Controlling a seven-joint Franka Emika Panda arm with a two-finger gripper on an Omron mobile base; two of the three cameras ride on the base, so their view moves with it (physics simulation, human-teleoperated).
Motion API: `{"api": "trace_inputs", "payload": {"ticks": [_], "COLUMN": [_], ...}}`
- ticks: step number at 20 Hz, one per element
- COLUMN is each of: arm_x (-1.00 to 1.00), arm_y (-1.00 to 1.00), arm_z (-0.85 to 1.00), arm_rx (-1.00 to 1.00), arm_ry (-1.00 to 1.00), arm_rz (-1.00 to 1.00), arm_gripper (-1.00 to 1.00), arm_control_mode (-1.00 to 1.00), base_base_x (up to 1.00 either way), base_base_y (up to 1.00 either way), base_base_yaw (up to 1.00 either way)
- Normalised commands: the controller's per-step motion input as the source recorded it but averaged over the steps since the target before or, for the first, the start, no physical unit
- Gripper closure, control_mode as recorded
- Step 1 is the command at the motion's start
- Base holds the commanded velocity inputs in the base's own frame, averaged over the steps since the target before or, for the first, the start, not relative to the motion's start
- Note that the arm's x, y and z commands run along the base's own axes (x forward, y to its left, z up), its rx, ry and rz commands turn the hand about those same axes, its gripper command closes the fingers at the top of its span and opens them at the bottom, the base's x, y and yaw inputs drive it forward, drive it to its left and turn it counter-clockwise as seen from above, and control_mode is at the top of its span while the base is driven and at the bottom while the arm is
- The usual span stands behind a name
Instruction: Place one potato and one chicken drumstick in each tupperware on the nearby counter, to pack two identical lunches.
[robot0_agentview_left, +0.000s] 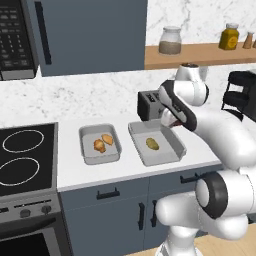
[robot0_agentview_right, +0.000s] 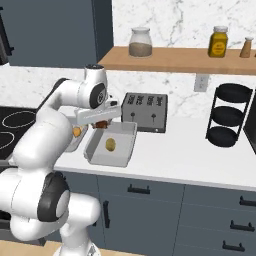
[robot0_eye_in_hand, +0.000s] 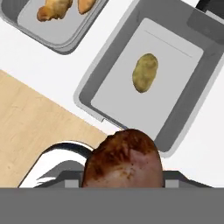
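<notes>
Stretching white across the blue-grey cabinets, the counter (robot0_agentview_left: 95, 172), with both trays sitting side by side on it between the stove (robot0_agentview_left: 25, 157) and the toaster (robot0_agentview_right: 145, 111). Holding a potato and a drumstick already, the smaller tray (robot0_agentview_left: 100, 144) nearer the stove: orange-tan lump (robot0_agentview_left: 99, 146) and golden club-shaped piece (robot0_agentview_left: 108, 139) lying close together, so that lunch looking packed. Sitting half done, the larger tray (robot0_agentview_right: 111, 146) in front of the toaster, with just one yellowish-olive potato (robot0_eye_in_hand: 145, 72) resting near its middle and bare floor all round it. Hovering over that tray's front end, the gripper (robot0_agentview_right: 102, 124), arm reaching out from the base. Pinching a reddish-brown drumstick (robot0_eye_in_hand: 124, 161) between the fingers, jaws partly closed on it, the thick end bulging up large at the bottom of the hand view with the fingertips showing on either side. Hanging above the tray rather than resting in it, that drumstick, apart from the potato below. Judging from all this: three of four pieces placed, one drumstick in hand, and only the lowering and letting go inside the larger tray left to do. Watching for a drop onto the rim, not the floor of the tray.
</notes>
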Motion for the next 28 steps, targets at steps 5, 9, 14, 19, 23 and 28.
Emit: {"api": "trace_inputs", "payload": {"ticks": [5, 9, 14, 19, 23, 28], "arm_x": [0.49, 0.63, 0.58, 0.70, 0.85, 0.46], "arm_y": [0.00, 0.00, 0.00, -0.11, -0.17, -0.04], "arm_z": [-0.93, -0.89, -0.33, 0.00, 0.00, -0.02], "arm_rx": [-0.06, 0.00, -0.01, -0.01, 0.02, 0.03], "arm_ry": [-0.17, -0.17, -0.16, 0.00, 0.00, 0.00], "arm_rz": [-0.03, 0.00, 0.00, -0.02, 0.00, 0.00], "arm_gripper": [1.00, 1.00, 1.00, 1.00, 1.00, -1.00], "arm_control_mode": [-1.00, -1.00, -1.00, -1.00, -1.00, -1.00], "base_base_x": [0.00, 0.00, 0.00, 0.00, 0.00, 0.00], "base_base_y": [0.00, 0.00, 0.00, 0.00, 0.00, 0.00], "base_base_yaw": [0.00, 0.00, 0.00, 0.00, 0.00, 0.00]}}
